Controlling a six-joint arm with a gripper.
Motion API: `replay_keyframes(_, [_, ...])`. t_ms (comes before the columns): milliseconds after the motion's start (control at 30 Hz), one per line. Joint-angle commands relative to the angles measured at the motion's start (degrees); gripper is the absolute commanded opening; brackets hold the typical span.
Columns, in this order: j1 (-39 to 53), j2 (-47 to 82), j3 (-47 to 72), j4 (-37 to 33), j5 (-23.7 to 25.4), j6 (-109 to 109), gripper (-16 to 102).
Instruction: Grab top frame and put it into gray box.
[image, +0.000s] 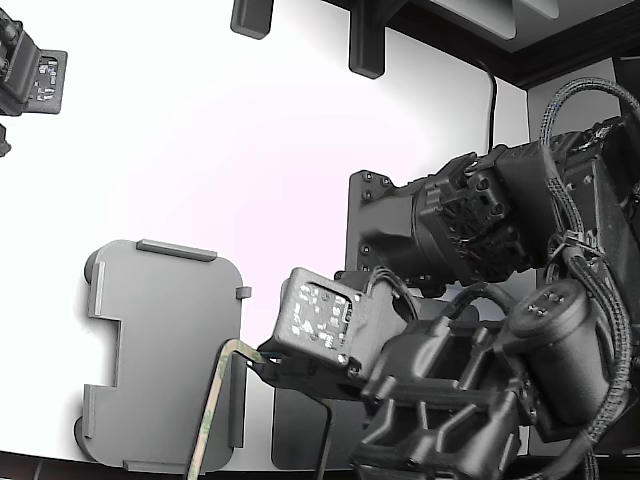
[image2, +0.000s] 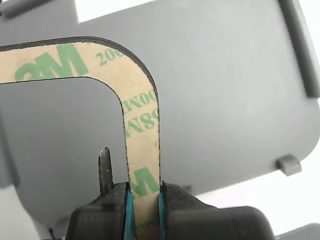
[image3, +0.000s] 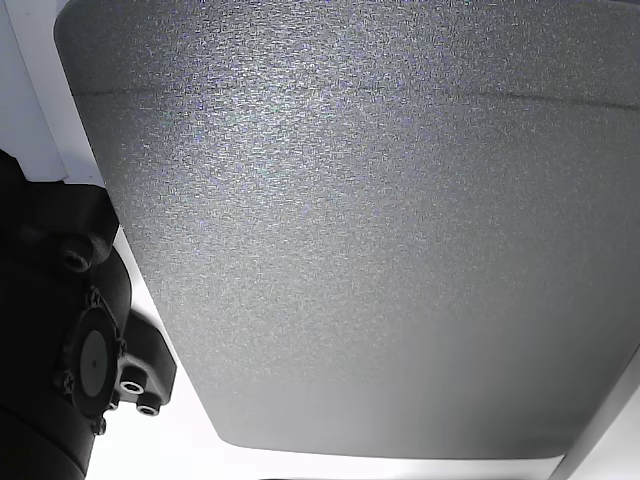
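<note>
One top frame (image2: 142, 150) sits clamped between my jaws, which are closed on one straight side of it, a blue-edged pad pressing each edge. It is a thin, flat band with a rounded corner, pale beige paper printed in green lettering, edged by a dark line, and its middle is open, so the gray surface beneath shows through. In the exterior view the same frame (image: 213, 400) appears as a slim mottled strip bending at a corner, held above the right part of the gray box (image: 160, 340), toward the near edge of the desk (image: 250, 150).

One gray box lies flat on the white desk at the exterior view's left. It is a light gray, matte, shallow tray with rounded corners, a notch cut into its left side and small raised tabs along its edges; in the wrist view one such tab (image2: 289, 164) stands at the rim of the box (image2: 225, 75).

One dark mat (image3: 370, 220), finely pebbled and rounded at the corner, fills the other view. A second arm's camera unit (image: 30, 75) shows at the far left.
</note>
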Motion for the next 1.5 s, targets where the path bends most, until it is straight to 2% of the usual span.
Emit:
replay_keyframes(0, [-2.72, 0.7, -1.85, 0.53, -0.62, 19.78, -12])
replay_keyframes(100, [-4.13, -0.09, -1.93, 0.53, -3.34, 42.71, -11])
replay_keyframes(200, [-6.5, -0.35, -1.76, 0.53, -8.35, 51.42, -11])
replay_keyframes(333, [-6.77, -1.67, -1.93, 0.53, -8.7, 62.67, -11])
replay_keyframes(633, [-12.74, -4.66, -0.35, 0.7, -16.35, 61.61, -11])
replay_keyframes(833, [-13.71, -5.27, 2.72, 0.7, -18.37, 57.04, -12])
replay_keyframes(1467, [-15.73, -7.03, 3.25, 0.7, -18.54, 55.11, -12])
